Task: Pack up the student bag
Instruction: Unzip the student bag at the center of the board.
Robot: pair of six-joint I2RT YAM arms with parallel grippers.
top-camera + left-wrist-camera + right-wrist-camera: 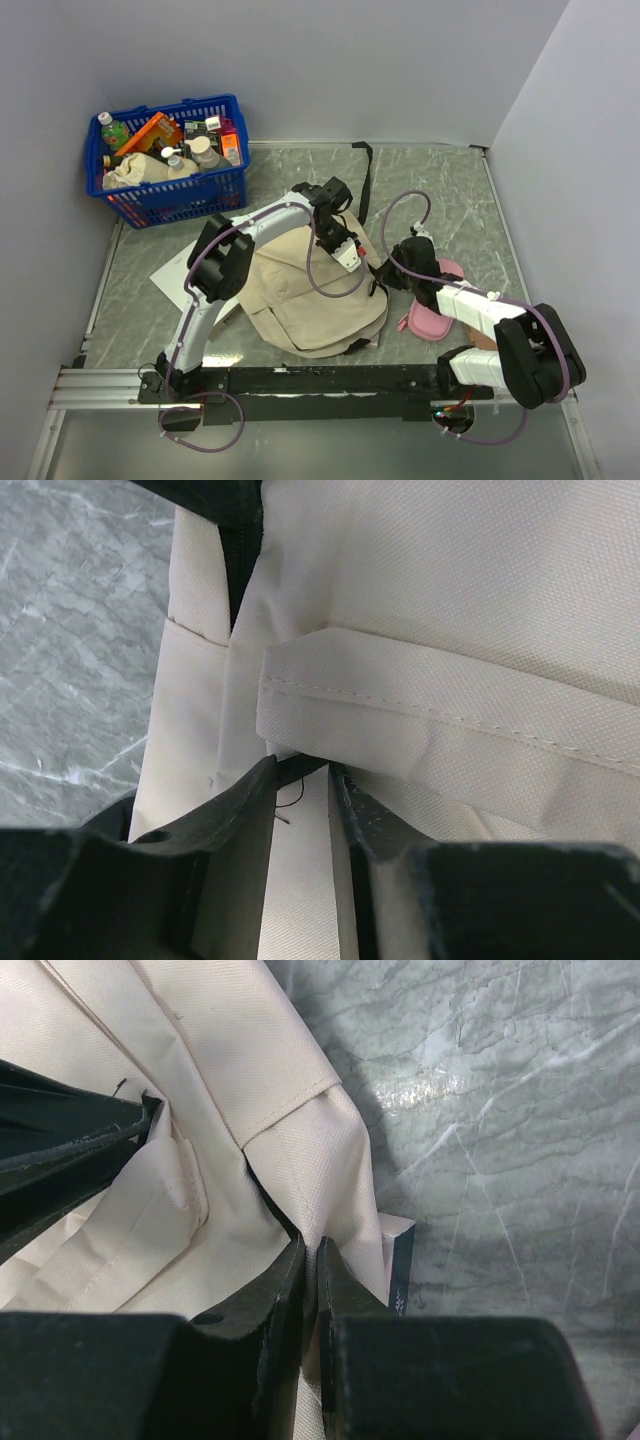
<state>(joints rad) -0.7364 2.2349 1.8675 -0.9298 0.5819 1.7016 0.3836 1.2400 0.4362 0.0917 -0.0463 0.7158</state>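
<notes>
Prying open the bag [300, 300], middle of the table [450, 200], toward the near edge

My right hand [310, 1245] is clamped on its rim. My left hand [303, 770] straddles a fold, can't tell if it grips. I'd pull apart slow and even.

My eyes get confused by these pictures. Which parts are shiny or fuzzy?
Right wrist view: a white glare patch on the table, and the right gripper looks dark and soft up close. Left wrist view: the student bag weave is sharp, the left gripper blurry. Top view: a bright glare patch on the table near the front edge, soft shadows beside the arms.
</notes>
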